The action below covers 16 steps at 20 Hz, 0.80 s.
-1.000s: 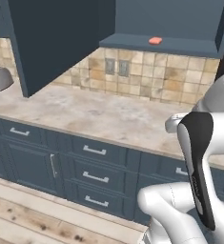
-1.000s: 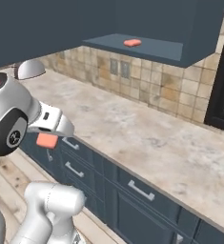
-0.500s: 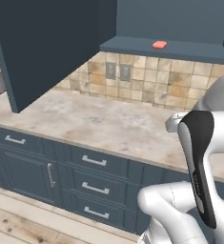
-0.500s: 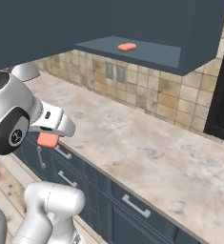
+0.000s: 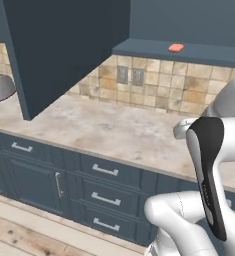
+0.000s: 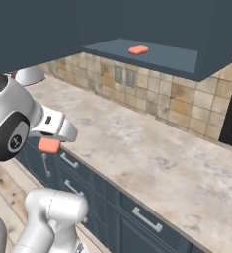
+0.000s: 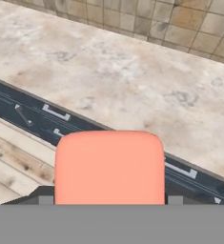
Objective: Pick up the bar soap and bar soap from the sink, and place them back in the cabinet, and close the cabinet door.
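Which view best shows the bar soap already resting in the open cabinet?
The right base view: the shelved bar soap lies unobstructed on the cabinet floor. The left base view shows it smaller, farther off.

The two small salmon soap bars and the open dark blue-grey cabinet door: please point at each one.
Salmon soap bar on the cabinet shelf (image 6: 137, 50): right base view, top face.
Salmon soap bar in the end effector (image 7: 109, 167): hand view, flat face.
Open dark blue-grey cabinet door (image 5: 64, 47): left base view, panel.
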### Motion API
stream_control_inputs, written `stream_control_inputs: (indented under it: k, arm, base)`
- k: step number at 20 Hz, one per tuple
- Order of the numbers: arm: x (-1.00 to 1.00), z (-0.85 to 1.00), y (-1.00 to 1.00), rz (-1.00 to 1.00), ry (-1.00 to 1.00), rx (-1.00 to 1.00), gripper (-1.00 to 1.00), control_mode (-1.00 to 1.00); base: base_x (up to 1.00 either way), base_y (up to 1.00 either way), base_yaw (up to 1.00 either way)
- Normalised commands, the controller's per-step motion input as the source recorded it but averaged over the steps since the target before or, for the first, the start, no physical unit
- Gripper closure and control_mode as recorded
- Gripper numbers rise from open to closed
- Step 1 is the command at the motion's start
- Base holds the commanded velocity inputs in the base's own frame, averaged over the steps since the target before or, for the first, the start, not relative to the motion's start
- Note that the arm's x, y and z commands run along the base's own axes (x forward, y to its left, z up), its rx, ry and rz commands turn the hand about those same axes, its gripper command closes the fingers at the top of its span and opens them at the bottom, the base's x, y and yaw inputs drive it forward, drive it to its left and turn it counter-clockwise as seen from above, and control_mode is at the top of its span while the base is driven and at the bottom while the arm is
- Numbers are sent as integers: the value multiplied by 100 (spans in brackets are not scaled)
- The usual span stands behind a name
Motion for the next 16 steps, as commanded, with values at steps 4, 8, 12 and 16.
stream_control_inputs:
  k: [4, 8, 12, 16]
  arm:
    - [0, 0, 0, 0, 0, 0, 100, 100]
    - [0, 0, 0, 0, 0, 0, 100, 100]
    - [0, 0, 0, 0, 0, 0, 100, 100]
    - [0, 0, 0, 0, 0, 0, 100, 100]
  base:
    - [51, 8, 0]
    - [52, 8, 0]
    - [43, 9, 0]
    - [33, 13, 0]
